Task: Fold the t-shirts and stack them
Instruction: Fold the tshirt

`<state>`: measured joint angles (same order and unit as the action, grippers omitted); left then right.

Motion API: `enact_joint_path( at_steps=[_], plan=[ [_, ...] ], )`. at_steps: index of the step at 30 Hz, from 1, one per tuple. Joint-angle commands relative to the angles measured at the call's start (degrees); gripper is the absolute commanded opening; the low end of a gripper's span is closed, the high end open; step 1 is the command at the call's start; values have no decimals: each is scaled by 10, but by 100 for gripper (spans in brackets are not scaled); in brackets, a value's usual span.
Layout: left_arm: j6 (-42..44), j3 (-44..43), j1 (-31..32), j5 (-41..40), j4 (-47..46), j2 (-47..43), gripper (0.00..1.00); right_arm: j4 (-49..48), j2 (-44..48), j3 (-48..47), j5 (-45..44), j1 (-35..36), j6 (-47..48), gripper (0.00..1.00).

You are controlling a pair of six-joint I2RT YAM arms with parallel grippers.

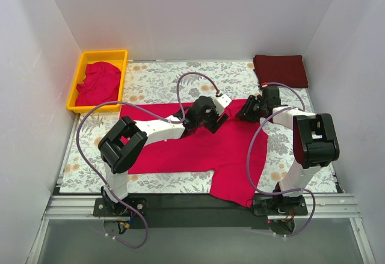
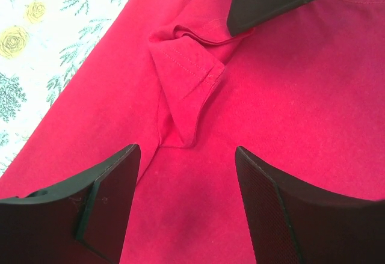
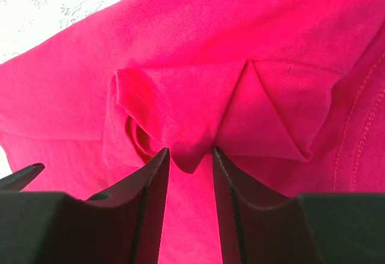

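Observation:
A crimson-pink t-shirt (image 1: 198, 147) lies spread flat across the middle of the table. My left gripper (image 1: 212, 119) hovers open just over its upper part, and in the left wrist view (image 2: 186, 148) a folded-over sleeve (image 2: 189, 83) lies ahead of the empty jaws. My right gripper (image 1: 245, 110) is at the shirt's upper right edge. In the right wrist view (image 3: 189, 151) its jaws stand narrow, closing around a bunched fold of that sleeve (image 3: 192, 116). A dark maroon t-shirt (image 1: 280, 70) lies folded at the back right. More crimson shirts (image 1: 96, 83) lie crumpled in the tray.
The yellow plastic tray (image 1: 81, 71) stands at the back left corner. The table has a floral cover (image 1: 162, 77). White walls close in the back and both sides. The shirt's lower right part hangs over the near edge (image 1: 237, 195).

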<state>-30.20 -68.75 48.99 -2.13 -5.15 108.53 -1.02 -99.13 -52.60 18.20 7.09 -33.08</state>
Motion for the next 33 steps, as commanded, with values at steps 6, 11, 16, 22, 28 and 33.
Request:
enact_joint_path(
  at_steps=[6,11,16,22,28,33],
  plan=[
    [36,-25,9,17,-16,10,61,-31,-14,-8,18,-3,-14,28],
    [50,-24,12,19,-23,17,61,-30,2,-6,19,-3,-11,14],
    [63,-27,14,20,-40,33,60,-29,16,-8,22,-6,-9,1],
    [82,-29,22,4,-73,52,58,-29,24,-12,25,-9,-9,1],
    [156,-2,50,-62,-180,74,57,-29,25,-14,37,-9,-14,1],
    [190,0,61,-95,-232,101,56,-30,26,-14,42,-10,-14,1]
  ],
)
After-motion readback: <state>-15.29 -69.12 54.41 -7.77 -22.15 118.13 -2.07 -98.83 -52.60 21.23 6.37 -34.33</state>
